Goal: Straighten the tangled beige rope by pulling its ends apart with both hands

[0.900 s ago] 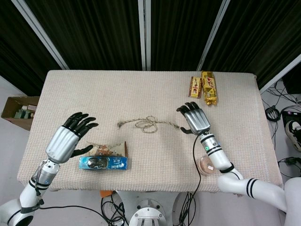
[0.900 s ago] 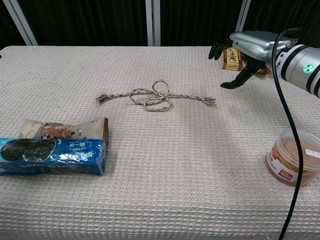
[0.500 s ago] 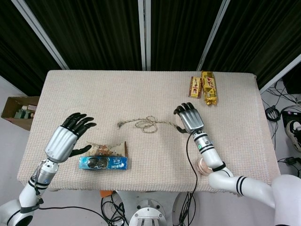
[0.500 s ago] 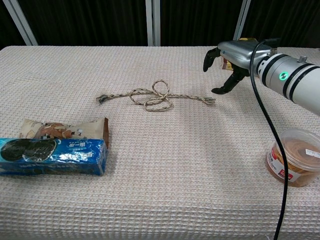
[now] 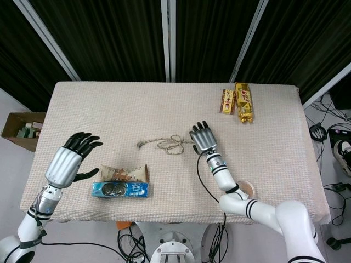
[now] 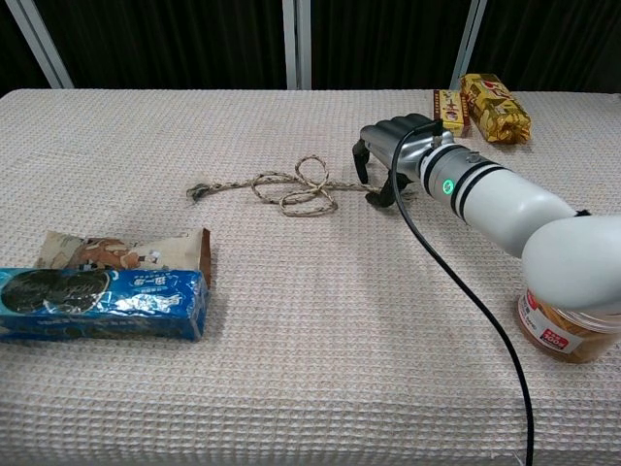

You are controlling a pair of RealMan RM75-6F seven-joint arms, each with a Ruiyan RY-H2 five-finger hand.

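Observation:
The beige rope point(image 5: 170, 144) lies on the table's middle, looped in a tangle point(image 6: 296, 189), with its frayed left end point(image 6: 195, 191) free. My right hand point(image 5: 204, 137) hangs over the rope's right end, which is hidden beneath it. In the chest view the right hand point(image 6: 390, 155) has its fingers arched down and its thumb point(image 6: 378, 198) near the cloth, with the rope running in between; no grip shows. My left hand point(image 5: 67, 164) hovers at the table's left edge with fingers spread, far from the rope and holding nothing. It is outside the chest view.
A blue cookie pack point(image 6: 97, 303) and a brown snack bag point(image 6: 126, 251) lie front left, below the rope's left end. A lidded jar point(image 6: 568, 320) stands front right beside my right forearm. Snack bars point(image 5: 238, 102) lie at the back right. A cardboard box point(image 5: 21, 129) sits off the table's left.
My right hand has swept left from right of the rope and now covers its right end. My left hand has drifted a little left and down.

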